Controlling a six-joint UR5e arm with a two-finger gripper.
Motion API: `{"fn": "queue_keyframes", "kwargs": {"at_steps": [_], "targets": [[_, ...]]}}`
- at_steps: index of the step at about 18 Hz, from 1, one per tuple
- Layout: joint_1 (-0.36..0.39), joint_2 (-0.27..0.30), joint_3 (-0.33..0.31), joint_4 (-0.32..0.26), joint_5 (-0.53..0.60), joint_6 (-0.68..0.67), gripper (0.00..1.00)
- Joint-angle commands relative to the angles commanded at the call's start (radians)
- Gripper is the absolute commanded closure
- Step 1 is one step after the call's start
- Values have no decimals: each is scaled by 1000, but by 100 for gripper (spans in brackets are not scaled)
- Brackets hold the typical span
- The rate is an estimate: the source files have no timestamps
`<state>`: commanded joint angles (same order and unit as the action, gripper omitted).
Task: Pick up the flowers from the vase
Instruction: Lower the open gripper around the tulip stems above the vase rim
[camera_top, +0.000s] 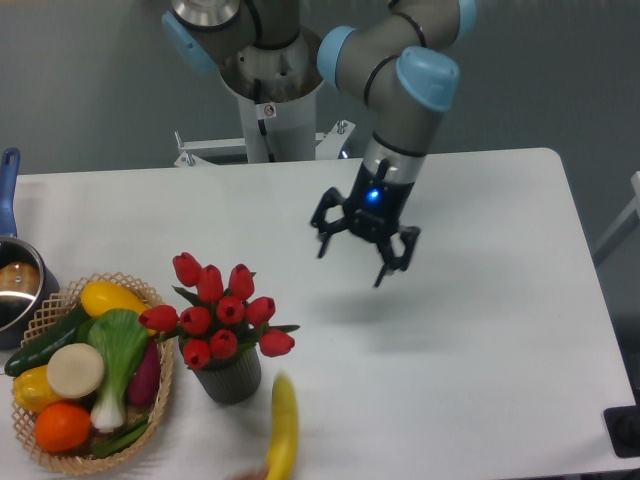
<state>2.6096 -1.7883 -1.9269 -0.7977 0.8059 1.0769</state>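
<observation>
Bright even light, soft shadows on the white table, banana perhaps motion-blurred.

Looks like a robotics lab to me, not a kitchen. I've got a bare white table against a plain grey wall, the arm's metal pedestal bolted behind it, and obviously fake produce in a wicker basket as props.
</observation>
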Motion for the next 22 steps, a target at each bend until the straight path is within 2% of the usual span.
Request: {"fn": "queue_keyframes", "kwargs": {"at_steps": [3,7,12,15,17,18,22], "targets": [[-23,-42,31,3,-105,3,0],[-28,-59,39,3,-295,11,0],[-77,-68,43,15,-310,12,0],[-118,-118,89,31,-312,9,0],[-140,-134,111,31,-314,8,0],[-143,-135,114,31,-314,8,3],[-143,-137,118,32,-307,21,92]]}}
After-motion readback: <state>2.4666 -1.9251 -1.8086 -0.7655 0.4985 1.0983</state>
